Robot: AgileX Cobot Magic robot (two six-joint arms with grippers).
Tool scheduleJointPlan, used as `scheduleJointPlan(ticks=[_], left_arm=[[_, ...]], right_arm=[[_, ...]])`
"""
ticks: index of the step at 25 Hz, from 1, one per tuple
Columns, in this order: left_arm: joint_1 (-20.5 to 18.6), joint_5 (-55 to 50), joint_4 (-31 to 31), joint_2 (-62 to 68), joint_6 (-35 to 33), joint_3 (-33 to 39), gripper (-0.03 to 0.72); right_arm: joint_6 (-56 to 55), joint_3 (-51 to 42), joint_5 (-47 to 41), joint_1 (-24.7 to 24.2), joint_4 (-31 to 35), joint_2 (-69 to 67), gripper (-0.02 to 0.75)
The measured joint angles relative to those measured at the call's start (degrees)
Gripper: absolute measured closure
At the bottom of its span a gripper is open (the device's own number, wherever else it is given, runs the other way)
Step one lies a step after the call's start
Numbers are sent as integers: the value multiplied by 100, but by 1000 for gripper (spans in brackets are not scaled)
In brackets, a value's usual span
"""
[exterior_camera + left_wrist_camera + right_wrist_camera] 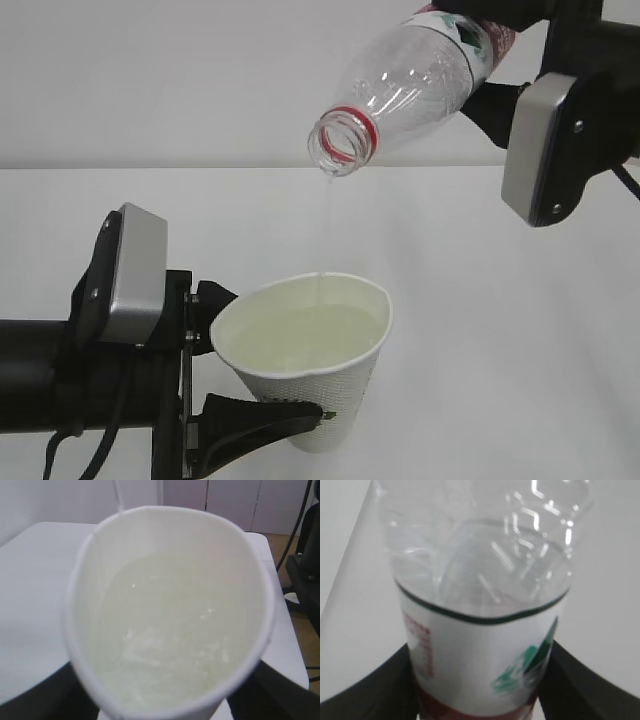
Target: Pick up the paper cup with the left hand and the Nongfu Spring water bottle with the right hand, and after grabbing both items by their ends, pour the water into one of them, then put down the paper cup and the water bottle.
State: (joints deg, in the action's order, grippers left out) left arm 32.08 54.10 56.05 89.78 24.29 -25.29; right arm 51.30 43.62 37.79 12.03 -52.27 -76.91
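Pour under way: thin stream falling into the cup

The right hand (490, 75) clamps the tipped Nongfu Spring water bottle (405, 85) above; the left hand (225, 355) grips the paper cup (310, 370), held over the table (500, 330) and well filled with water (170, 645). Next, I'd judge: right the bottle, then set both down.

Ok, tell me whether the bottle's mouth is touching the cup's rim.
No. In the exterior view the water bottle is tilted well above the paper cup, with only a thin stream of water bridging the gap.
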Motion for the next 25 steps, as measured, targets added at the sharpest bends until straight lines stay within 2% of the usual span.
scheduleJointPlan(ticks=[15, 25], left_arm=[[0, -20, 0, 0, 0, 0, 177], [0, -31, 0, 0, -9, 0, 177]], right_arm=[[-799, 0, 51, 0, 0, 0, 259], [-1702, 0, 213, 0, 0, 0, 259]])
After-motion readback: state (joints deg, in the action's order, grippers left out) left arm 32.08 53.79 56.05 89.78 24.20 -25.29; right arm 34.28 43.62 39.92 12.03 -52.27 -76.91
